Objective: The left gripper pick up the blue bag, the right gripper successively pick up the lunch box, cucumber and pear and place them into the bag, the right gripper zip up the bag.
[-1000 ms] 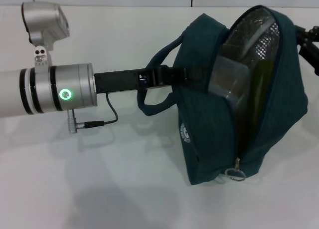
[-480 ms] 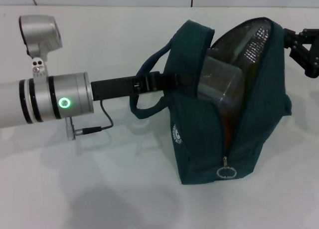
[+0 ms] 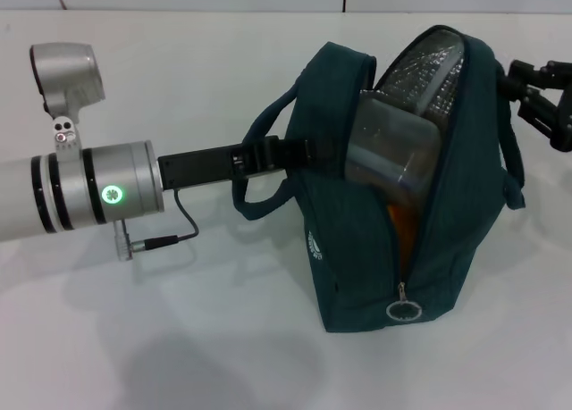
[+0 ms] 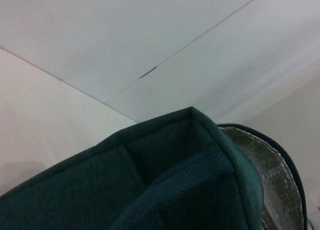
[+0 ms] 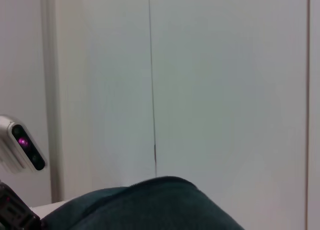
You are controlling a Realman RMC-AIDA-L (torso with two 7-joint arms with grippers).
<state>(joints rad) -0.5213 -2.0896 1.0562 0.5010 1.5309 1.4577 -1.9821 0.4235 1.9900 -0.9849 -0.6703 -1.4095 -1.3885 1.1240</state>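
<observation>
White table [image 3: 179, 338]: left claw [image 3: 313, 151] clamps blue bag [image 3: 447, 249] (unzipped).

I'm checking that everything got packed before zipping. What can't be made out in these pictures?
- Cucumber: not discernible in any view; the blue bag walls and the lunch box cover the interior.
- Pear: only an orange sliver shows below the box, head view.
- Right gripper: cut by the frame edge, head view.

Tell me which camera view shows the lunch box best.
The head view: the lunch box shows as a clear container inside the open blue bag, above something orange. Of the bag, the left wrist view shows only fabric and foil lining; the right wrist view shows only fabric.
</observation>
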